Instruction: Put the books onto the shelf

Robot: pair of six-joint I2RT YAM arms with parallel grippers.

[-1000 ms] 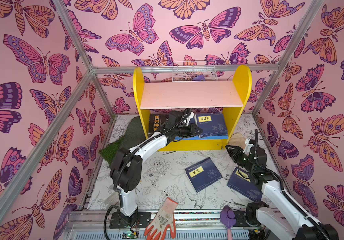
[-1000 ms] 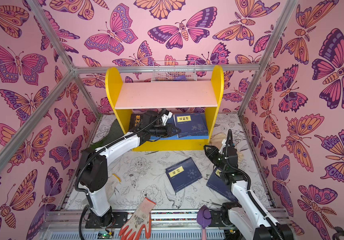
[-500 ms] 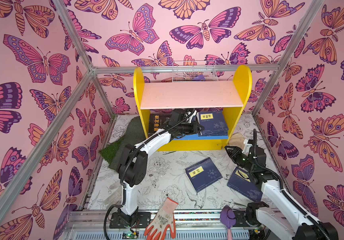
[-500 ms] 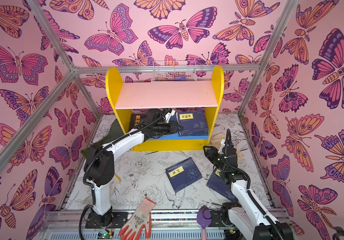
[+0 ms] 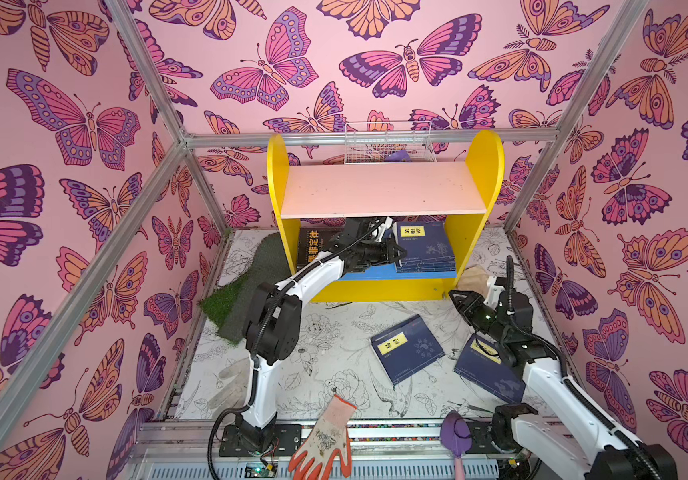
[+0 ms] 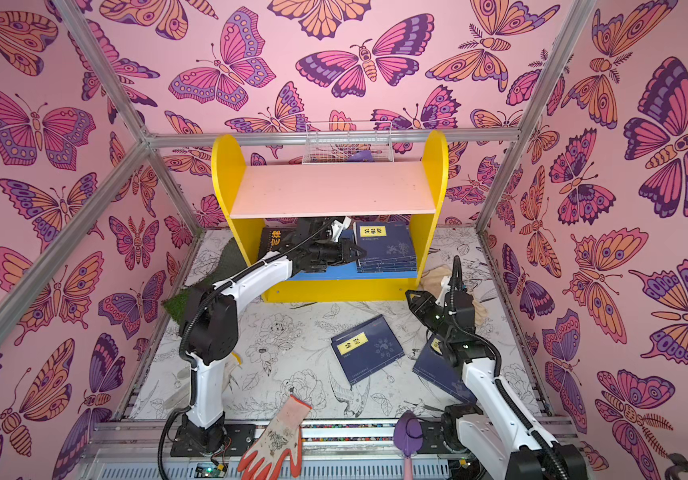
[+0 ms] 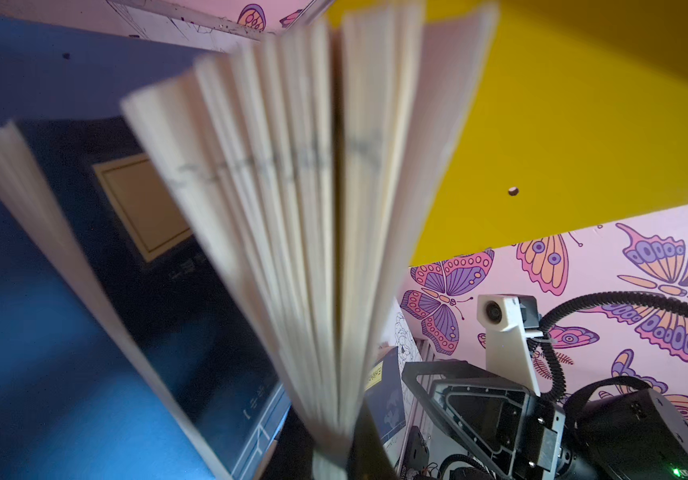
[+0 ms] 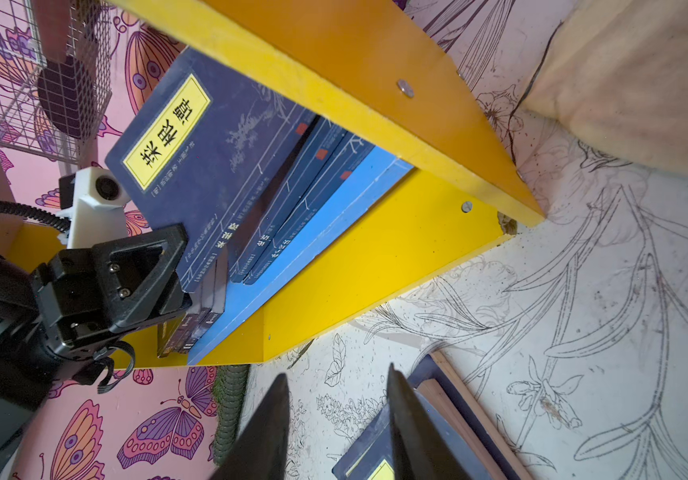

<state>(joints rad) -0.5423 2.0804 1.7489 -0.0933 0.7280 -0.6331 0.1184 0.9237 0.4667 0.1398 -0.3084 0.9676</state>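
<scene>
Your left arm (image 5: 313,272) had pushed farther in under the pink board since a second before, and its elbow had come closer to the shelf (image 5: 487,166). On the left end of the shelf's blue bottom board lay a black book (image 5: 313,249) with big yellow words. Next to it, your left jaws were pressed together on the left side of the top navy book (image 5: 427,247). In the left wrist view you could see its pages (image 7: 313,187) fanned out and blurry. That book sat on a small pile of navy books (image 8: 290,195) at the right end of the bottom board, close to the yellow side panel.

Out on the surface (image 5: 325,332), in front of the shelf, a loose navy book (image 5: 406,347) with a yellow label lay flat near the middle. A second navy book (image 5: 485,374) lay just to its right, partly hidden under your right arm (image 5: 541,374). Your right jaws hung over the surface just beside the shelf's right front corner. They were apart, and nothing was between them. A tan cloth (image 5: 473,276) lay behind them, near the wall.
</scene>
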